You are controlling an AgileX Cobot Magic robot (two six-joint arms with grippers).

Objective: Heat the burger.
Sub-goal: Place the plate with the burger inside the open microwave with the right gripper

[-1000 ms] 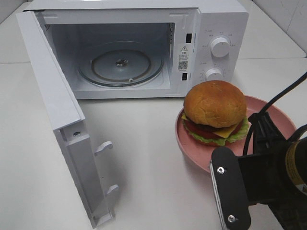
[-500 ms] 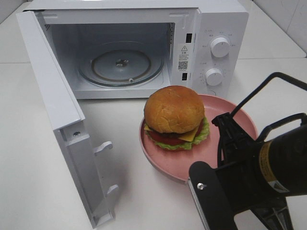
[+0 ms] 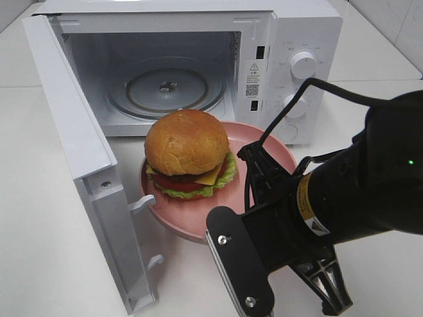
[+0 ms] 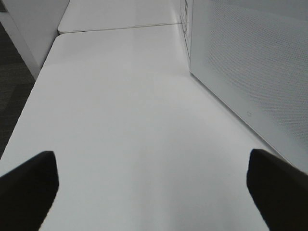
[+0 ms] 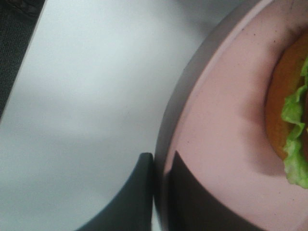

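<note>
The right gripper (image 5: 161, 155) clamps the plate (image 5: 216, 144) rim, hidden under its arm (image 3: 344, 198) from above; the wrist view cuts off the burger (image 5: 284, 82). The left gripper (image 4: 154, 180) stands wide, only tips seen.

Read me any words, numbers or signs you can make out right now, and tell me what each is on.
White sticker on the microwave front: a warning triangle and a QR code, print too small to read.
Marks around the upper knob and lower knob: too small to read.
Yellow label on the right arm: blurred.
Burger, plate: none.
</note>
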